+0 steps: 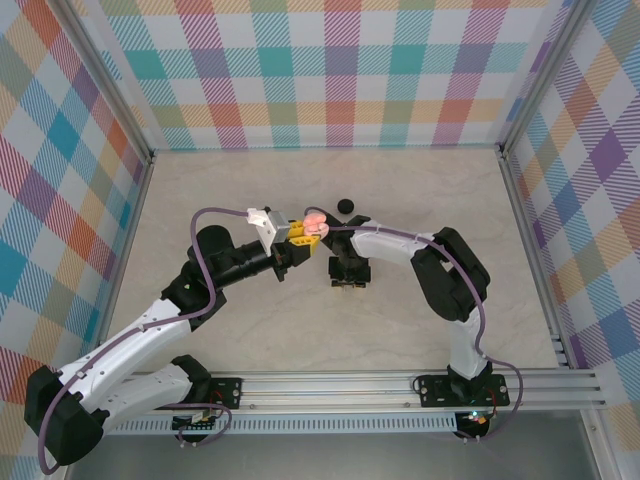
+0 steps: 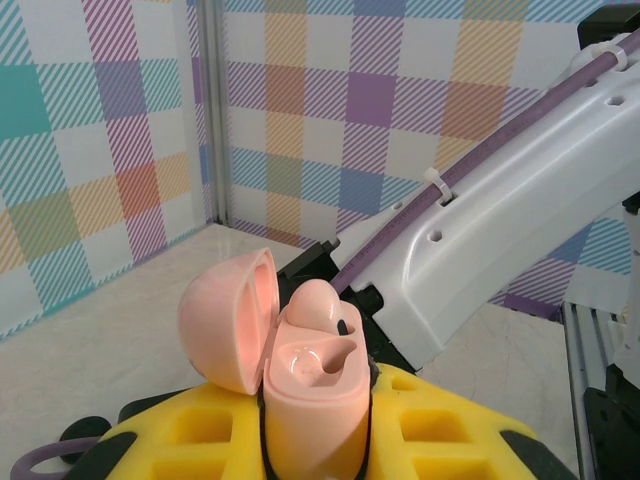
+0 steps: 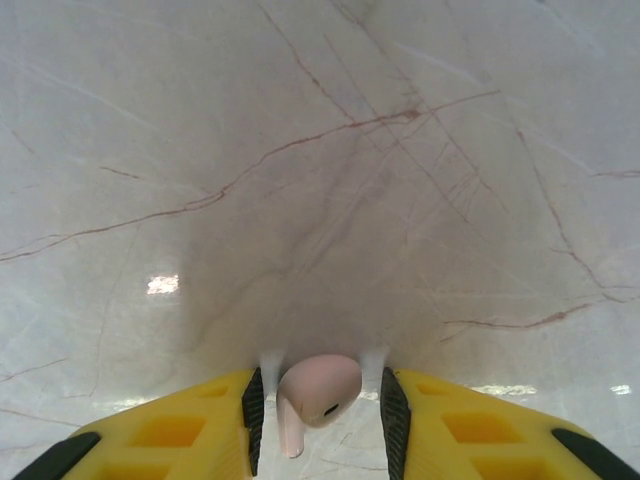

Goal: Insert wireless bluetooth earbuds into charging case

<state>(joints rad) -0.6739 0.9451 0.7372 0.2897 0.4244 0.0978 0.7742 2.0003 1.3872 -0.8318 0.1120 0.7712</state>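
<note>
My left gripper (image 2: 315,440) is shut on the salmon-pink charging case (image 2: 318,385) and holds it upright above the table, with its lid (image 2: 225,320) swung open to the left. One pink earbud (image 2: 320,305) sits in the far socket and the near socket is bare. In the top view the case (image 1: 315,220) is at mid-table in the left gripper (image 1: 303,233). My right gripper (image 3: 322,408) points down at the table, open. A second pink earbud (image 3: 322,388) lies on the marble between its pads, stem towards me and close to the left pad.
A small black round object (image 1: 347,205) lies on the table just behind the case. My right arm's white link (image 2: 500,210) crosses close behind the case. Checked walls close in the table on three sides, and a metal rail (image 1: 400,385) runs along the near edge.
</note>
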